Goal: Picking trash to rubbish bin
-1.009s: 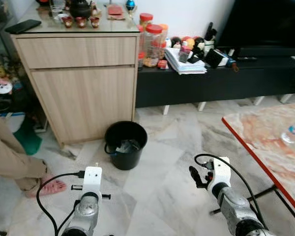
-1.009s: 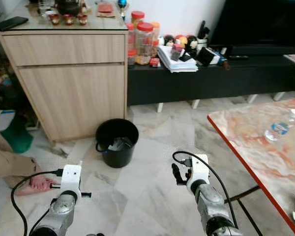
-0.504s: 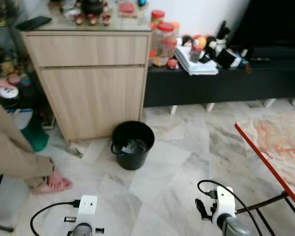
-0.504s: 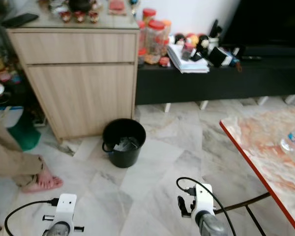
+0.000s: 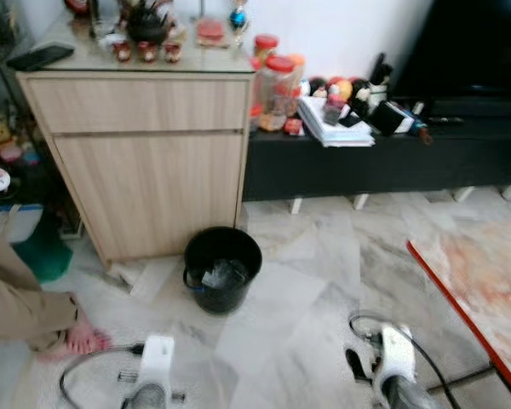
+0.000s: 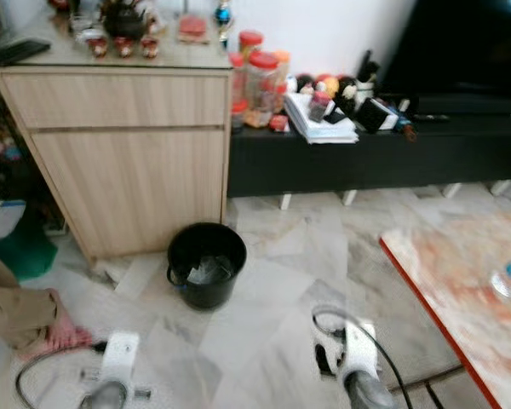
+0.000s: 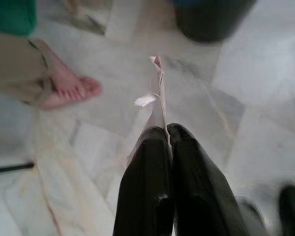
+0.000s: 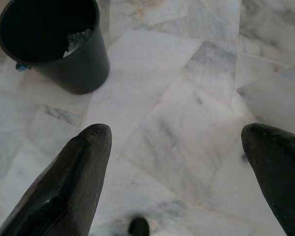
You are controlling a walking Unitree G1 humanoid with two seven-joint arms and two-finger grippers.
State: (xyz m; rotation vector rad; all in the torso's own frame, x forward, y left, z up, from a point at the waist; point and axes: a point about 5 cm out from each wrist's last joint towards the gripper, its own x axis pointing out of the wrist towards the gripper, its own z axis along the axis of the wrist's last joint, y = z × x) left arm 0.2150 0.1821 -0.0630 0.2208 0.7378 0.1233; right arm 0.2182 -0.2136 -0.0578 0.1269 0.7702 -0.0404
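The black rubbish bin point(image 5: 223, 268) stands on the marble floor in front of the wooden cabinet, with crumpled trash inside it. In the left wrist view my left gripper point(image 7: 168, 130) is shut on a thin white strip of paper trash point(image 7: 160, 93) that sticks out past the fingertips, and the bin's base point(image 7: 211, 19) lies ahead of it. My right gripper point(image 8: 176, 130) is open and holds nothing, hovering over bare floor with the bin point(image 8: 54, 44) a short way off. Both arms sit low at the bottom of the eye views.
A person's bare foot point(image 5: 72, 341) and trouser leg are on the floor at the left, close to my left arm. The wooden cabinet point(image 5: 145, 162) and a black low bench point(image 5: 383, 153) line the wall. A red-edged marble table point(image 5: 485, 298) stands at the right.
The camera has swung and the whole scene shifted. Both arms have dropped lower in the eye views than a second ago. The bin stays put.
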